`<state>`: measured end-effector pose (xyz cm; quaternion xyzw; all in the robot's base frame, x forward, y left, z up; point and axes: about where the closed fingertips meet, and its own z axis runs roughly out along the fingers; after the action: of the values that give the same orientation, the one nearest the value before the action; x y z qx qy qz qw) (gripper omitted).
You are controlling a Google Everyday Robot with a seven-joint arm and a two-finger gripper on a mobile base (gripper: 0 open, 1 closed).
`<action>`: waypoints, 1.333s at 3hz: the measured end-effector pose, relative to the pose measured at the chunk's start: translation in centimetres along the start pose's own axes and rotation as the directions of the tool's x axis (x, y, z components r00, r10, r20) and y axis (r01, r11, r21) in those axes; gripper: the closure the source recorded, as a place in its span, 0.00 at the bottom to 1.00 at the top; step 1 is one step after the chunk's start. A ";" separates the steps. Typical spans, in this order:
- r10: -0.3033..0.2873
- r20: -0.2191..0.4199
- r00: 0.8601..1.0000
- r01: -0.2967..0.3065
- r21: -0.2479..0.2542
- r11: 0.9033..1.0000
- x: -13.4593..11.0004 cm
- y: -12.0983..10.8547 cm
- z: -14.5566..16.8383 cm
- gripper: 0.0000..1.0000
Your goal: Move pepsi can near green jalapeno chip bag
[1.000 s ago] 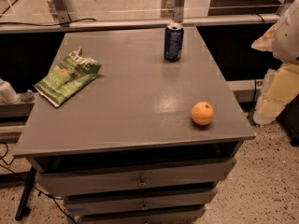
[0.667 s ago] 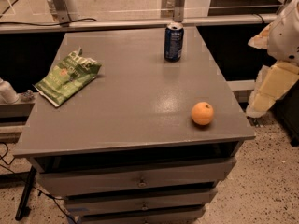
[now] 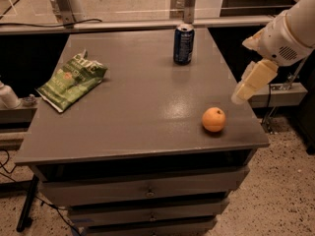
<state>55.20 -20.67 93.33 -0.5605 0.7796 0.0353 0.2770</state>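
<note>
The pepsi can [image 3: 183, 44] is dark blue with a silver top and stands upright at the back of the grey table [image 3: 138, 107], right of centre. The green jalapeno chip bag [image 3: 72, 80] lies flat and crinkled near the table's left edge. My gripper [image 3: 240, 96] is cream-coloured and hangs from the white arm [image 3: 288, 31] at the right. It hovers over the table's right edge, just right of and above the orange, well in front of the can. It holds nothing that shows.
An orange fruit [image 3: 214, 119] sits near the table's front right corner. Drawers [image 3: 147, 193] run below the tabletop. A rail with metal posts [image 3: 189, 1] runs behind the table. A cable and a stand leg are on the floor at the left.
My arm and gripper have moved left and down, from beside the table's right side to over its right edge. The can, bag and orange have not moved.
</note>
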 end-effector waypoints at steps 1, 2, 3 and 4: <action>0.022 0.083 0.996 -0.020 -0.022 1.000 -0.6 -2.6 4.3 0.00; 0.022 0.083 0.996 -0.020 -0.023 1.000 -0.6 -2.6 4.3 0.00; 0.003 0.123 0.992 0.000 -0.022 1.000 -2.5 -4.2 6.2 0.00; 0.001 0.174 0.985 0.004 -0.025 1.000 -5.1 -6.5 8.8 0.00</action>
<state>65.58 -15.51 89.96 -0.5594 0.7514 0.0939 0.3370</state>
